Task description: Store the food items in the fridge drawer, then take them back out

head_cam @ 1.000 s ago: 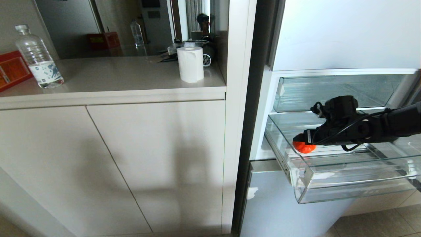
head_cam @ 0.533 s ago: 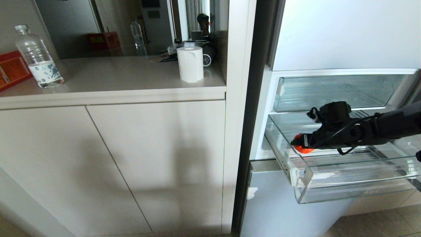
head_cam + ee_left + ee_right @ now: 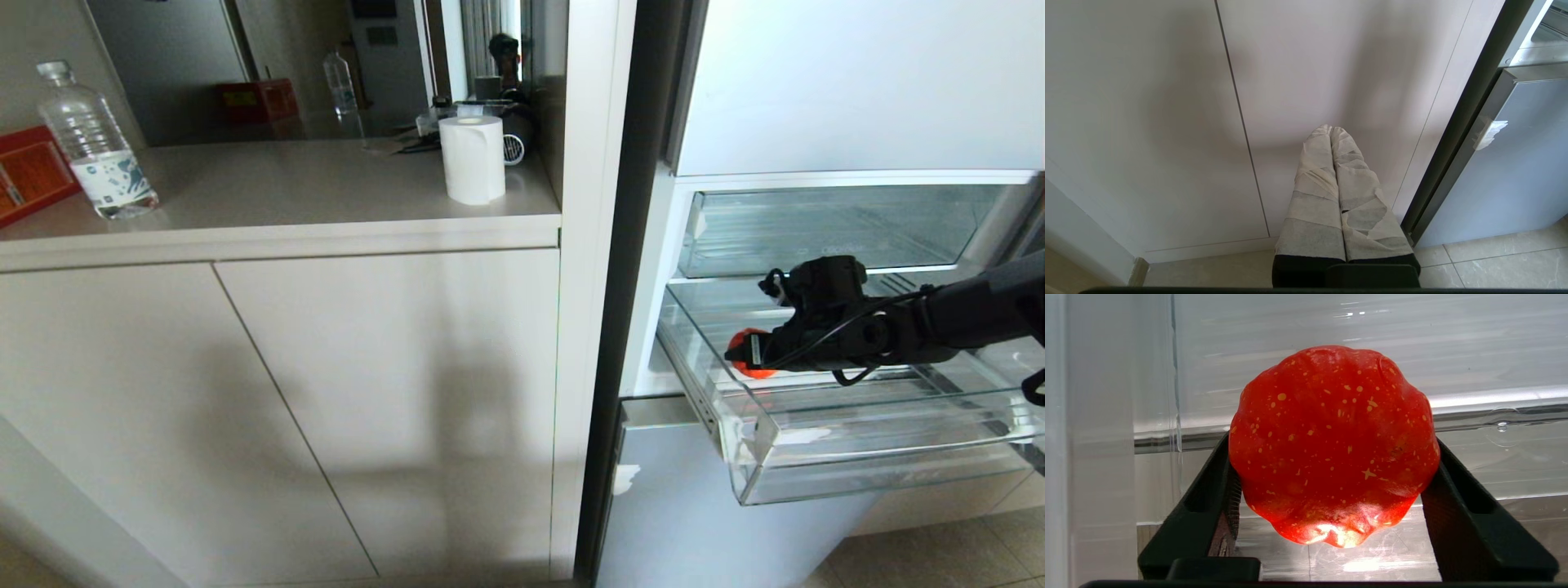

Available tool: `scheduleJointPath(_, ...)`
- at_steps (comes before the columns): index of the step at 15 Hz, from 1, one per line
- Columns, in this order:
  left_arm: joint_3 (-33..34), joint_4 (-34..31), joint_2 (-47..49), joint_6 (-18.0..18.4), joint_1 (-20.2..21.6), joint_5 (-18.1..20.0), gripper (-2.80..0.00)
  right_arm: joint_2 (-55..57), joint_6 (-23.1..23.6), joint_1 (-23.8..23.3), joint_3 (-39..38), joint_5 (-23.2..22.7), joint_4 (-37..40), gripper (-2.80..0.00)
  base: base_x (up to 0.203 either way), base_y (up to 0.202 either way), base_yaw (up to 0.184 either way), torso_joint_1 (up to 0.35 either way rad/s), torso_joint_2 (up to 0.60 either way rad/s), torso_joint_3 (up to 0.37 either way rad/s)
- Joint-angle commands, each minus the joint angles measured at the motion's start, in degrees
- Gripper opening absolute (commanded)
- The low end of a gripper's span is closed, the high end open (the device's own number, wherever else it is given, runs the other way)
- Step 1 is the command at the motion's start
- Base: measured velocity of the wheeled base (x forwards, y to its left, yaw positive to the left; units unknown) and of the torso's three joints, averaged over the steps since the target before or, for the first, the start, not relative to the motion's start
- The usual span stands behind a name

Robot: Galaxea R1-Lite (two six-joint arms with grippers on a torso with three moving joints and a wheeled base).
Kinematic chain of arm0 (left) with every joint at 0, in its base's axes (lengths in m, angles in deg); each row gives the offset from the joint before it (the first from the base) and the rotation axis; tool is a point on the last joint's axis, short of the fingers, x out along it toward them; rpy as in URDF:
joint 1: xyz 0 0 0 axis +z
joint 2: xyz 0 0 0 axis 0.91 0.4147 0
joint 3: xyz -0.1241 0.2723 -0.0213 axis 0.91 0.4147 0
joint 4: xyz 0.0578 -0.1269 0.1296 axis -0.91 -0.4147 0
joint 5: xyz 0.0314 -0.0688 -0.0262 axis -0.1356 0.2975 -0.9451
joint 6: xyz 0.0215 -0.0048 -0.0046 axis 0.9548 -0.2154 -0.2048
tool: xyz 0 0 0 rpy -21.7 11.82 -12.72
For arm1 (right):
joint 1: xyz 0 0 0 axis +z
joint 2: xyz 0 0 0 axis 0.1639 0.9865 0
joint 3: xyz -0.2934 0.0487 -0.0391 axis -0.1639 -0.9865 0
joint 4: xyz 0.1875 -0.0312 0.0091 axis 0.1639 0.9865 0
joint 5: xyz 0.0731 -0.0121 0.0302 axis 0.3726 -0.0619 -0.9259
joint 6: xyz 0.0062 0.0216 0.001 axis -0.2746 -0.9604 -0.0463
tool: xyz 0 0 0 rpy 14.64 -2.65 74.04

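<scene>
Right gripper [image 3: 1331,522] inside the pulled-out fridge drawer [image 3: 865,441], fingers [image 3: 1457,514] pressed on both flanks of the ribbed red toy pumpkin [image 3: 1333,443]; judged best lifted straight up clear of the front lip; left gripper [image 3: 1331,134] parked, fingers together.

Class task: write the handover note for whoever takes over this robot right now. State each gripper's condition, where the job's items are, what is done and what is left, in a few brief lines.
Right gripper: inside the open fridge drawer, fingers against both sides of the red ribbed pumpkin.
Left gripper: shut, empty, parked low in front of the cabinet doors.
Items: the pumpkin sits at the drawer's left end; no other food item is in view.
Done: drawer pulled out, pumpkin in it.
Left: the frames do not show whether this is the storing or the removal; confirm the grip before lifting.
</scene>
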Motion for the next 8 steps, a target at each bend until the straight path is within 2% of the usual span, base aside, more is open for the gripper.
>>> scheduleJointPath(1, 0.0, 0.0, 0.0, 0.0, 0.0, 0.0, -2.8, 0.0, -0.4, 0.0, -0.1, 0.1, 0.0, -2.8, 0.0, 0.0, 0.0, 0.0, 0.0, 0.0)
scheduleJointPath(4, 0.0, 0.0, 0.1, 0.0, 0.0, 0.0, -2.8, -5.0, -1.1, 0.0, -2.1, 0.2, 0.1, -2.8, 0.0, 0.0, 0.0, 0.0, 0.0, 0.0)
scheduleJointPath(8, 0.0, 0.0, 0.0, 0.0, 0.0, 0.0, -2.8, -16.0, -2.8, 0.0, -9.9, 0.1, 0.0, -2.8, 0.0, 0.0, 0.0, 0.0, 0.0, 0.0)
